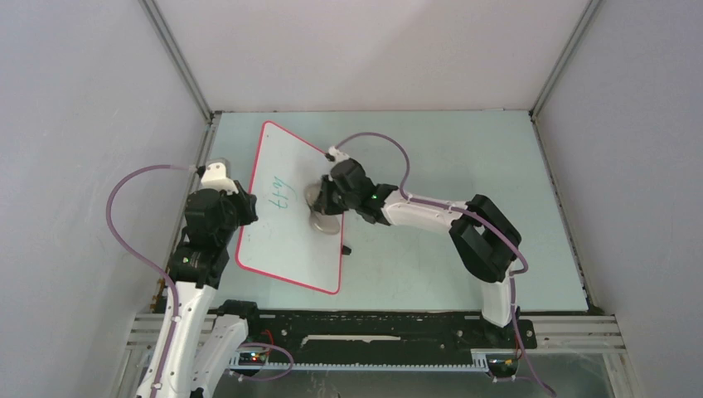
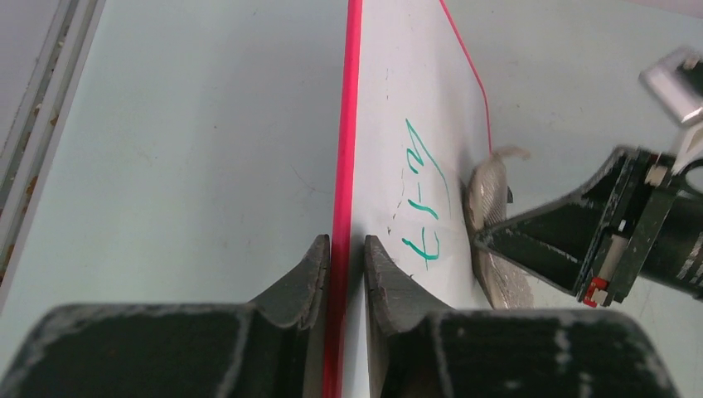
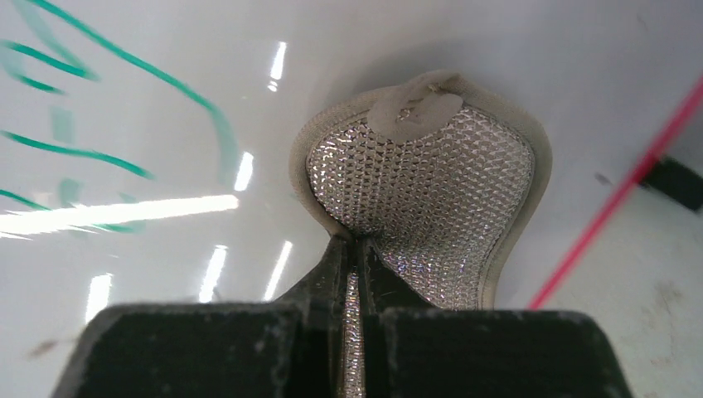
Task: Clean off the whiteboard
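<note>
Whiteboard [image 1: 286, 240] on counter [image 1: 464, 157], long axis nearly straight from far to near; left gripper [image 2: 346, 250] jaws clamping red rim [image 2: 344, 124]; right gripper [image 3: 355, 249] jaws pinching grey pad [image 3: 423, 174] beside green writing [image 1: 282, 199].

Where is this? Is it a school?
Probably not. It looks like a robot test booth: plain walls box in a table, with a left arm and right arm mounted at its edge.

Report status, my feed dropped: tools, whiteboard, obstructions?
Left tool shut on whiteboard rim. Right tool shut on grey pad, pad on board beside green writing. Writing not yet wiped. Nothing in the way.
</note>
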